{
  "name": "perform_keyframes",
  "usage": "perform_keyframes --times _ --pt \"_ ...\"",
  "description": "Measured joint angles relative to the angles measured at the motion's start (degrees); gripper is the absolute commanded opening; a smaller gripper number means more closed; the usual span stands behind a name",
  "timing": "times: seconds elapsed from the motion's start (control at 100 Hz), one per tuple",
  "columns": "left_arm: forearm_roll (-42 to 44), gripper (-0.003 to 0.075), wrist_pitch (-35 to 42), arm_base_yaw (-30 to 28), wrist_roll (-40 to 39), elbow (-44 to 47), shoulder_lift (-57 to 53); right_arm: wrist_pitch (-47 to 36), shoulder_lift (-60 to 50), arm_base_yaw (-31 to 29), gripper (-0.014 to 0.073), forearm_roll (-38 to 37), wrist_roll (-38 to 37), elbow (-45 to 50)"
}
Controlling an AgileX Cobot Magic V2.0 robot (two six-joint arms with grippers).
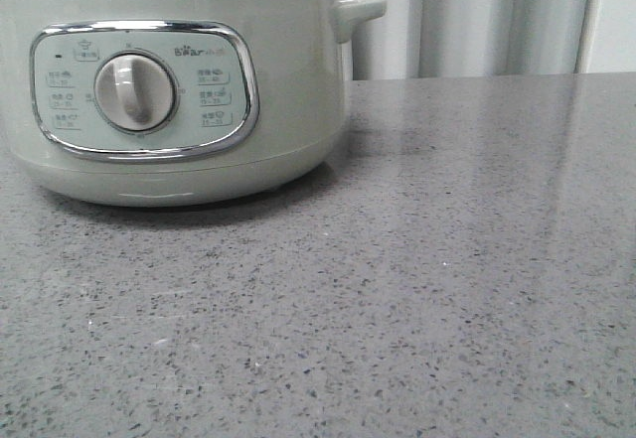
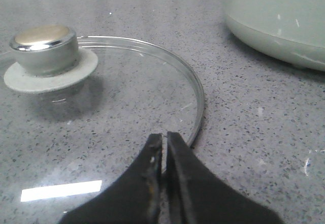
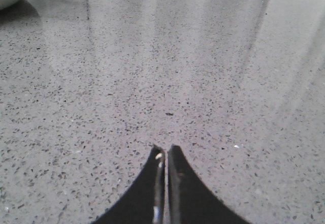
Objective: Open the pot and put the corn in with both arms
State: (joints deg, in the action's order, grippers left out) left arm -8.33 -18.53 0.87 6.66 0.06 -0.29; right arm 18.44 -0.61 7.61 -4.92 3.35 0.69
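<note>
We count one pot, one glass lid and two grippers; we see no corn in any view. The pot stands upright on the grey counter, dial facing the front camera, side handle to the dial's right. The lid lies flat beside the pot, knob up. The left gripper and the right gripper each have fingers pressed nearly together, gripping nothing.

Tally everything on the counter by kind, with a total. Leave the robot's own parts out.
Pots: 1, the pale green pot
Glass lids: 1, the lid lying flat on the counter
Corn cobs: 0 in view
Total: 2
</note>
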Motion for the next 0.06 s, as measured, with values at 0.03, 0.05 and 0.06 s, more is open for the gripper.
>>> perform_keyframes --times 0.03,0.05,0.06 --pt "0.0 -0.0018 0.0 0.0 0.0 0.0 0.0 0.0 0.0 0.0 -0.0072 0.0 0.0 0.0" --pt "0.0 -0.0018 0.0 0.0 0.0 0.0 0.0 0.0 0.0 0.0 -0.0072 0.0 0.0 0.0" --pt "0.0 -0.0018 0.0 0.0 0.0 0.0 0.0 0.0 0.0 0.0 -0.0072 0.0 0.0 0.0"
